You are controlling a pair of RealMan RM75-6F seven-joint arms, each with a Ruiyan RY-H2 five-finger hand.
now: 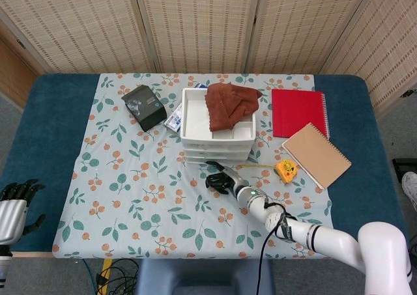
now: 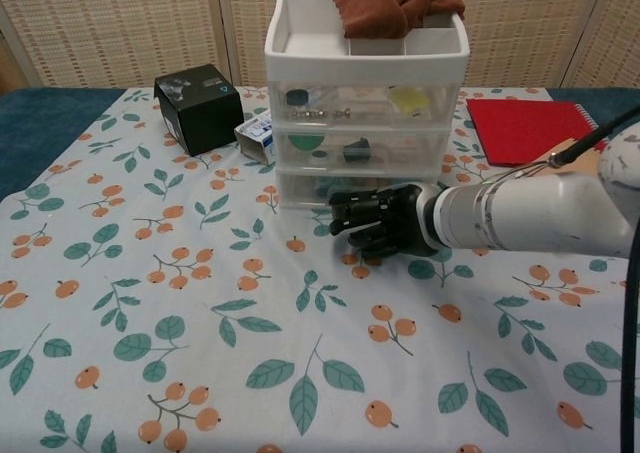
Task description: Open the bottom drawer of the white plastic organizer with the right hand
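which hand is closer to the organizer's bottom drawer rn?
Right. The right hand sits just in front of the bottom drawer of the white organizer; contact unclear. The left hand hangs off the table's near-left corner, far away.

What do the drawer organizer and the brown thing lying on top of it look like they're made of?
The organizer looks like glossy white plastic with translucent drawer fronts, since the small items inside show through them. The brown thing looks like soft matte cloth, judging by its rumpled folds; the exact fabric is not clear.

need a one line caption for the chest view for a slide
Right robot hand at the bottom drawer of the white organizer.
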